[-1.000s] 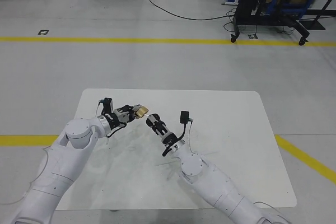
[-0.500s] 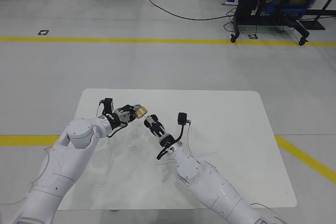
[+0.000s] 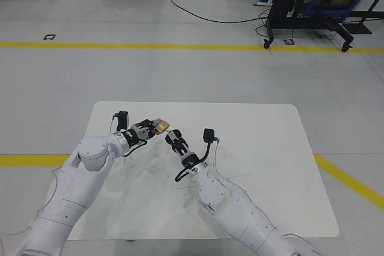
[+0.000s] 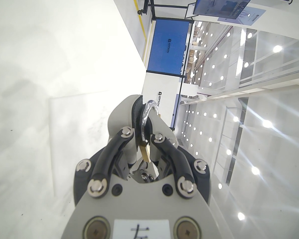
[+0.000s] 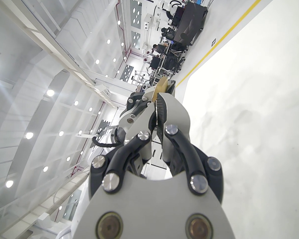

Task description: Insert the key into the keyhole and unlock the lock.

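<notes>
Left gripper [image 4: 145, 119] was clenched on the lock [image 4: 145, 151]. Pads squeezed the silver shackle [image 4: 149, 109], which looped up to the fingertips. A bit of the brass body showed in the gap between the fingers, nearer the palm.

Right gripper [image 5: 158, 100] was clamped on the key [image 5: 155, 114], seen edge-on as a thin silver strip pinched between the ribbed pads. It ran from mid-finger out toward the tips.

In the right wrist view the brass lock sat just past the right fingertips, in line with the key, with the left gripper's fingers behind it. Couldn't tell whether the key tip was in the keyhole or only touching the body; that spot was hidden by the fingers.

From the top view the two sets of fingertips were nearly tip to tip, brass lock between them, both held up off the white table [image 3: 262, 141].
</notes>
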